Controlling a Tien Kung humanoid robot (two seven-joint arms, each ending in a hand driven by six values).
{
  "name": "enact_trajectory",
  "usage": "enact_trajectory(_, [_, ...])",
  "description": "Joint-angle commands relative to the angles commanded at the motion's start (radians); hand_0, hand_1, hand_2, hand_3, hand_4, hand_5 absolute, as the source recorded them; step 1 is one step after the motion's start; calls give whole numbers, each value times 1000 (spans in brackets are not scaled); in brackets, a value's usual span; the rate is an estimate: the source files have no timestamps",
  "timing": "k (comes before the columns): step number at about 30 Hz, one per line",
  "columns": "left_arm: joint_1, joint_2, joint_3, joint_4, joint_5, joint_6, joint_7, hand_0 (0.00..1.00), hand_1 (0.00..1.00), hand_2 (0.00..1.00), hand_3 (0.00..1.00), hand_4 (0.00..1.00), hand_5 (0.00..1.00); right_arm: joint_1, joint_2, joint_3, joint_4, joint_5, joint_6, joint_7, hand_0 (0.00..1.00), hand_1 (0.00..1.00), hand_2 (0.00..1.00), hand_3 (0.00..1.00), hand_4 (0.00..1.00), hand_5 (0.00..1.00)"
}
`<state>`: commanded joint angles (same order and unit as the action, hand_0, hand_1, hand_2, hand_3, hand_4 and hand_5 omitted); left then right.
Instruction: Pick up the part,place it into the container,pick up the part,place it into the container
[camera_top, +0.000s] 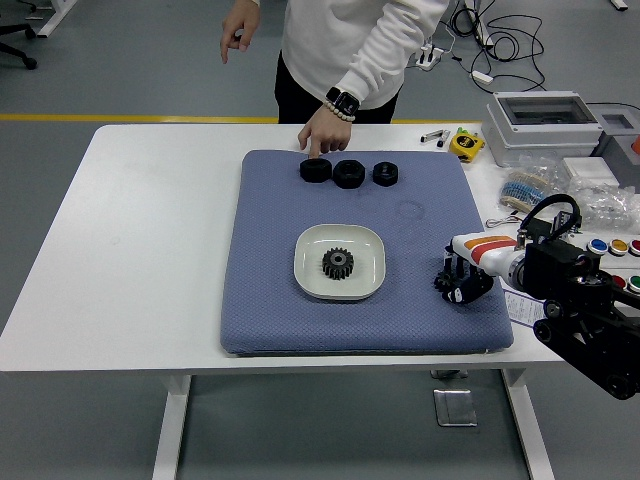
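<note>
Heads up on where you're at: one gear (338, 263) is already sitting in the white dish (305, 248) in the middle of the blue mat (270, 300). Your right hand (462, 284) is low over the mat's right edge, well off to the side of the dish, fingers curled down around something small and dark. Looks like it's gripping a part, but honestly you can't tell from this angle, it's too small to read. Left hand isn't in the shot.

The other three black parts (349, 173) are lined up at the far edge of the mat, and the person's hand (322, 132) has a finger right on the leftmost one.

Stuff that could bite you:
- If the grip is only fingertip-deep, the part may drop onto the soft mat mid-carry and roll.
- Drop it onto the gear already in the dish and it could bounce out over the shallow rim.
- Reaching for the far row while that finger's still there risks a bump.
</note>
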<state>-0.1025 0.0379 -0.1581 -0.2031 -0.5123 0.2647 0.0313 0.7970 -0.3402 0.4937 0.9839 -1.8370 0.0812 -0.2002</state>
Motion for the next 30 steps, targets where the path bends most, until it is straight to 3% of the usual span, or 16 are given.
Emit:
enact_trajectory(11, [0, -1, -12, 1, 22, 3, 4, 603, 635, 785, 695, 692, 617, -5, 4, 5, 0, 0, 2, 0, 131, 250, 349, 476, 675, 182])
enact_trajectory(12, [1, -1, -14, 1, 24, 3, 5, 602, 635, 784, 694, 692, 619, -5, 5, 5, -1, 4, 2, 0, 100, 205, 323, 459, 658, 195])
enact_trajectory(17, [3, -1, -22, 1, 39, 5, 8, 602, 635, 784, 694, 692, 619, -7, 6, 6, -7, 15, 11, -1, 100, 205, 323, 459, 658, 195])
enact_trajectory(18, [4, -1, -24, 1, 41, 5, 8, 601, 632, 781, 692, 691, 619, -8, 6, 6, -7, 14, 10, -1, 37, 118, 245, 448, 612, 216])
enact_trajectory(30, [8, 0, -38, 2, 71, 7, 13, 599, 632, 781, 691, 690, 621, -18, 3, 18, 7, 19, -16, 14, 5, 72, 217, 439, 568, 235])
